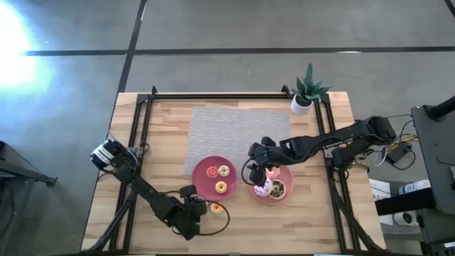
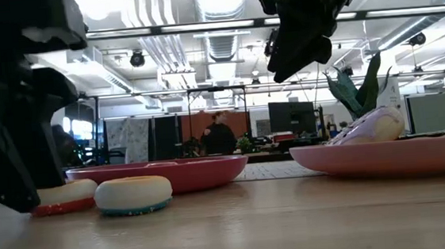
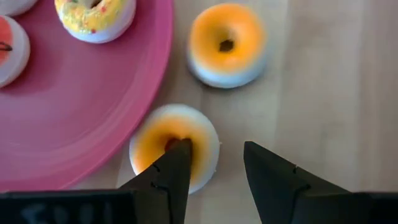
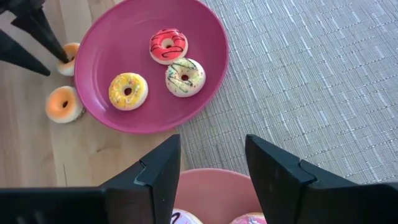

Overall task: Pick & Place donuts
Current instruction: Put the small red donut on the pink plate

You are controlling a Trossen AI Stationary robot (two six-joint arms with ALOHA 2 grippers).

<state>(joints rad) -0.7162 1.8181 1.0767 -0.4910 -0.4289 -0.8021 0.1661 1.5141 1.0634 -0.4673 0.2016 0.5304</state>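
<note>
Two small orange donuts lie flat on the wood beside the dark pink plate [image 3: 74, 118]: one [image 3: 227, 45] lies free, the other [image 3: 149, 149] is at my left gripper [image 3: 214, 152]. That gripper is open, one finger over the donut's hole and one outside on the wood. The plate holds a yellow [image 4: 128, 91], a red [image 4: 168, 45] and a pale sprinkled donut [image 4: 185, 77]. My right gripper [image 4: 211, 155] is open and empty above the pale pink plate [image 1: 281, 198], which holds more donuts [image 1: 264, 188]. My left gripper comes at the orange donut from above, pointing down. One fingertip [image 3: 177, 152] stands at the donut's hole [image 3: 169, 142] and the other on the wood outside its rim. The donut lies flat on the table. I cannot tell whether the fingers touch it.
A grey mat [image 1: 238, 131] lies at the far middle of the table, and a potted plant [image 1: 306, 96] stands at the far right corner. Black rails [image 1: 142, 135] run along both sides. A person [image 2: 219, 133] stands far back in the room.
</note>
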